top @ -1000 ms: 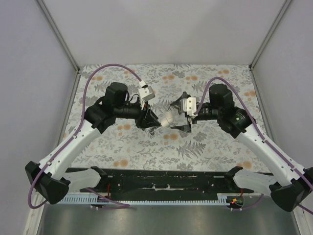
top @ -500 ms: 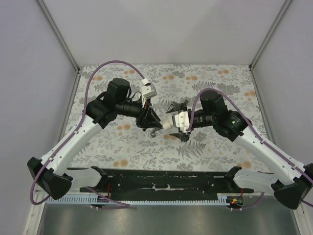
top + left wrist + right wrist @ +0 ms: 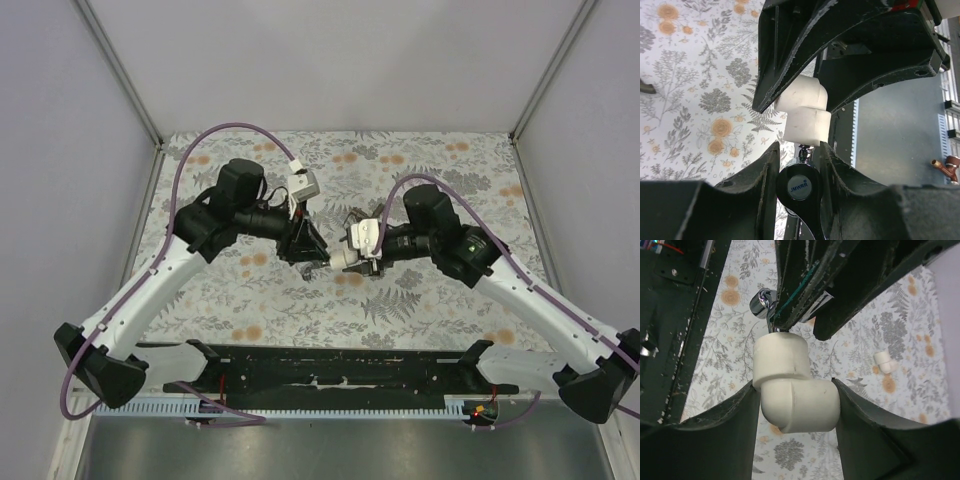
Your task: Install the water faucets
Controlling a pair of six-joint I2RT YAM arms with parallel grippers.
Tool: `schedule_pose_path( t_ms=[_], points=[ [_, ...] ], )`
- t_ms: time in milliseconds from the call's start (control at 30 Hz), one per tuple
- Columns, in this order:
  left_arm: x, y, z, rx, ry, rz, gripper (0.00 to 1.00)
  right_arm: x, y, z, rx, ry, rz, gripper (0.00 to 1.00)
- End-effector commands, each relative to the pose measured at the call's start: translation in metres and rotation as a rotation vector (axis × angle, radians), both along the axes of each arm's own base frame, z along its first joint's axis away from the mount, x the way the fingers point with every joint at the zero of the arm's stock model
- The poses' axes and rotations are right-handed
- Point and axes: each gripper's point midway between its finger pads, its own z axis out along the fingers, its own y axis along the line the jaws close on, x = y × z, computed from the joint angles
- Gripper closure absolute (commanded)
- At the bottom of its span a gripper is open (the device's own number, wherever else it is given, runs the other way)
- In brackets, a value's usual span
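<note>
Chrome tap meets plastic elbow in mid-air over the middle of the table (image 3: 300,310).

The left end effector (image 3: 799,167) is closed narrow around the capped head of the water faucet (image 3: 799,187). Its stem points to 12 o'clock and touches the mouth of the white plastic elbow (image 3: 795,390), which the right end effector (image 3: 796,407) pinches across the bend. The faucet looks hard, slick and dense, likely to twist in the pads; the elbow looks light and rigid. A spare elbow (image 3: 885,361) lies at 3 o'clock and a brass fitting (image 3: 946,167) lies well apart, neither in the way.

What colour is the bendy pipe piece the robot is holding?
Plain white, with no pattern. The pipe elbow shows best in the right wrist view.
</note>
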Motion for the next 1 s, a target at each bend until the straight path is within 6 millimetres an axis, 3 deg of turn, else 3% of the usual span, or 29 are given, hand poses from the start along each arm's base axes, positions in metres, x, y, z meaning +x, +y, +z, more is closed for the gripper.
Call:
schedule_pose_path(
  t_ms=[0, 100, 233, 367, 500, 633, 667, 700, 733, 800, 867, 967],
  points=[
    [0.015, 0.006, 0.036, -0.078, -0.200, 0.094, 0.98, -0.001, 0.017, 0.016, 0.104, 0.193, -0.060, 1.00],
    [0.024, 0.013, 0.048, -0.132, -0.346, 0.171, 0.98, 0.011, 0.024, 0.018, 0.163, 0.364, -0.199, 1.00],
    [0.029, 0.029, 0.052, -0.170, -0.571, 0.275, 0.98, 0.039, 0.022, 0.013, 0.216, 0.634, -0.517, 1.00],
    [0.022, 0.036, 0.048, -0.174, -0.782, 0.301, 0.98, 0.041, 0.028, 0.002, 0.204, 0.867, -0.618, 1.00],
    [0.018, 0.041, 0.046, -0.184, -0.803, 0.333, 0.98, 0.041, 0.035, -0.001, 0.207, 0.899, -0.596, 1.00],
    [0.031, 0.052, 0.048, -0.180, -0.717, 0.475, 0.98, 0.041, 0.034, 0.006, 0.250, 0.761, -0.503, 0.99],
    [0.034, 0.055, 0.046, -0.169, -0.694, 0.505, 0.98, 0.042, 0.032, 0.004, 0.244, 0.731, -0.505, 0.93],
    [0.039, 0.056, 0.042, -0.147, -0.666, 0.530, 0.98, 0.043, 0.029, 0.003, 0.241, 0.693, -0.506, 0.80],
    [0.045, 0.058, 0.036, -0.122, -0.641, 0.561, 0.98, 0.043, 0.025, 0.001, 0.235, 0.655, -0.502, 0.57],
    [0.061, 0.065, 0.021, -0.044, -0.581, 0.645, 0.98, 0.050, 0.017, -0.004, 0.231, 0.607, -0.550, 0.25],
    [0.081, 0.080, 0.004, 0.044, -0.520, 0.784, 0.98, 0.057, 0.005, -0.004, 0.236, 0.552, -0.615, 0.13],
    [0.105, 0.101, -0.025, 0.155, -0.451, 0.950, 0.98, 0.069, -0.018, -0.005, 0.255, 0.498, -0.755, 0.05]
  ],
)
